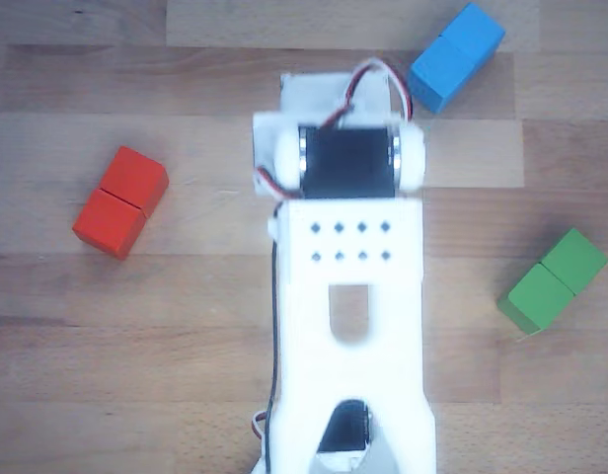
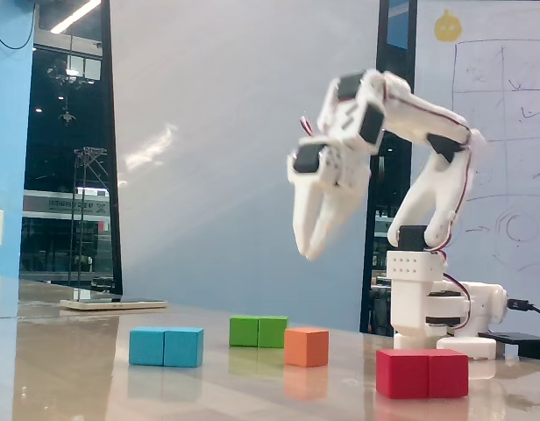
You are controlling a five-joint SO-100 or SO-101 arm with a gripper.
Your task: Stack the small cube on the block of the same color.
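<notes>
Arm: white plastic, hung high above the worktop (image 2: pixel 95 368); blurred in fixed view.
Jaws (image 2: pixel 309 250): pointed down, fully shut w/ tips touching, holding nothing. Blur hid detail.
Cube (image 2: pixel 306 346): orange, small, sat on worktop just right of green block (image 2: pixel 258 331) in fixed view; hidden under arm in other view.
Red block (image 1: pixel 119 201): two-cube piece, apart from cube, nearest arm base (image 2: pixel 432 307) in fixed view.
Blue block (image 1: pixel 458 55): two-cube piece, far side from red in other view.
Step (judged): approach to cube not yet begun; orange block visible in fixed view.
Technique: open jaws wider than cube, descend square to its flat faces, close on opposite sides.
Materials: blocks matte, sharp-edged, likely painted wood; worktop wood-grain, glossy, reflected blocks.
</notes>
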